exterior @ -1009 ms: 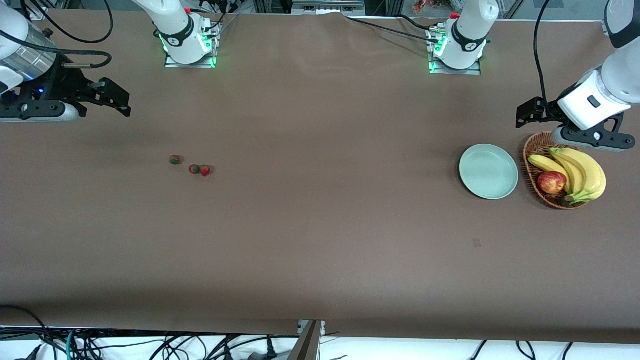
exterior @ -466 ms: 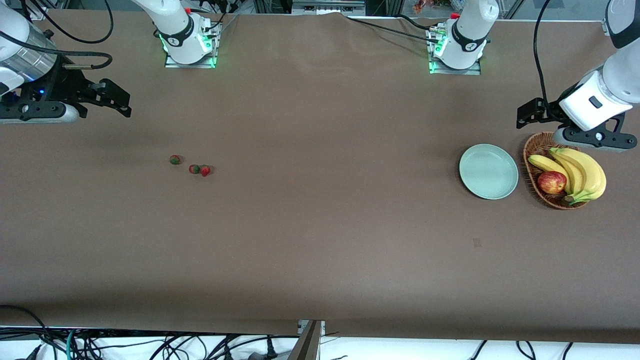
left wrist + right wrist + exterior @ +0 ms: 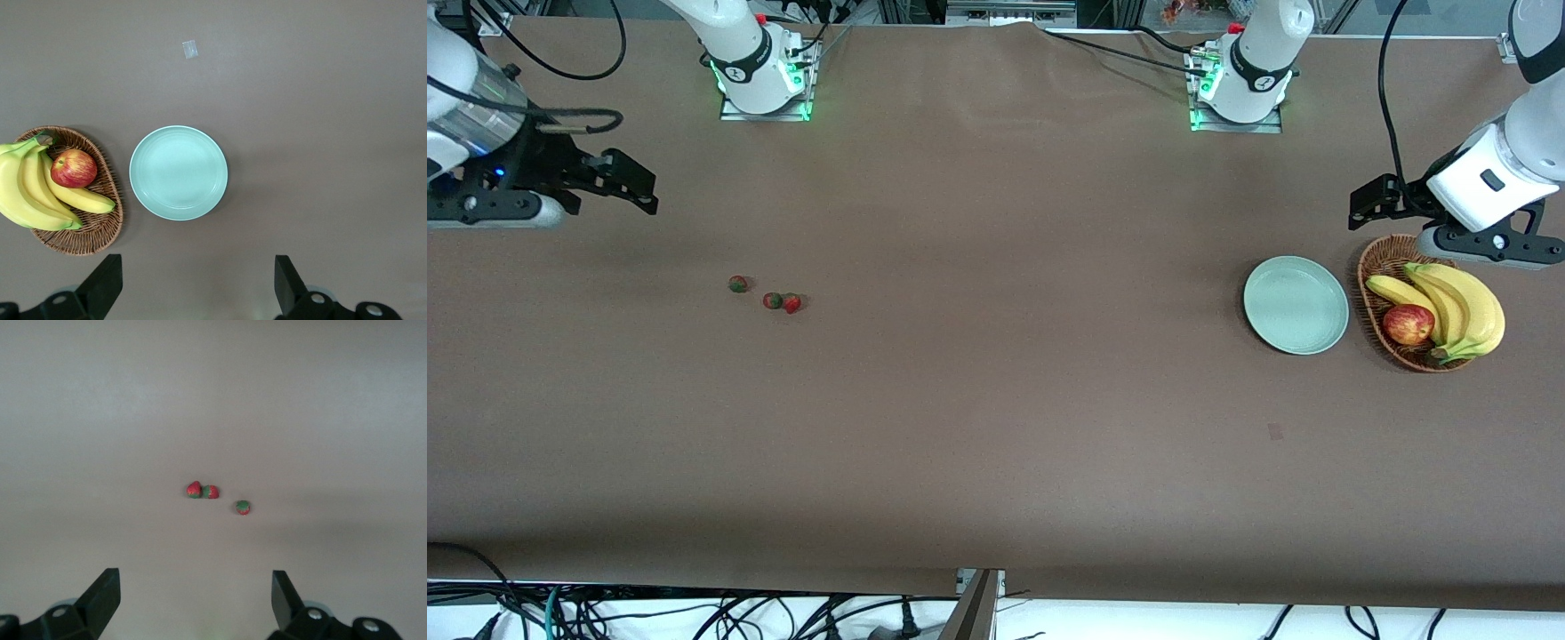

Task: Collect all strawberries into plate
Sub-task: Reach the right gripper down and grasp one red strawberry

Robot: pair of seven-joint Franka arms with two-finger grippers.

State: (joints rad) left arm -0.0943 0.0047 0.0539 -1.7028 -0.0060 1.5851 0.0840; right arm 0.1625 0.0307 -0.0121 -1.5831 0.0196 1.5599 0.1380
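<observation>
Three strawberries lie on the brown table toward the right arm's end: one alone [image 3: 737,284] and two touching [image 3: 772,300] [image 3: 791,302]. In the right wrist view the pair [image 3: 194,489] [image 3: 211,491] and the single one [image 3: 243,507] lie ahead of the open fingers. The pale mint-green plate [image 3: 1296,305] sits empty toward the left arm's end, and also shows in the left wrist view [image 3: 178,173]. My right gripper [image 3: 639,187] [image 3: 195,597] is open and empty, up over the table near that arm's end. My left gripper [image 3: 1362,203] [image 3: 197,280] is open and empty, above the table beside the basket and plate.
A brown wicker basket [image 3: 1365,289] [image 3: 87,243] stands beside the plate and holds bananas [image 3: 1463,307] and a red-yellow apple [image 3: 1408,324]. A small pale scrap [image 3: 1275,432] [image 3: 190,49] lies nearer to the front camera than the plate. Both arm bases stand along the table's top edge.
Both arms have shifted only slightly: the right gripper sank a little toward its end of the table, and the left gripper drifted a little outward. The strawberries and plate have not moved.
</observation>
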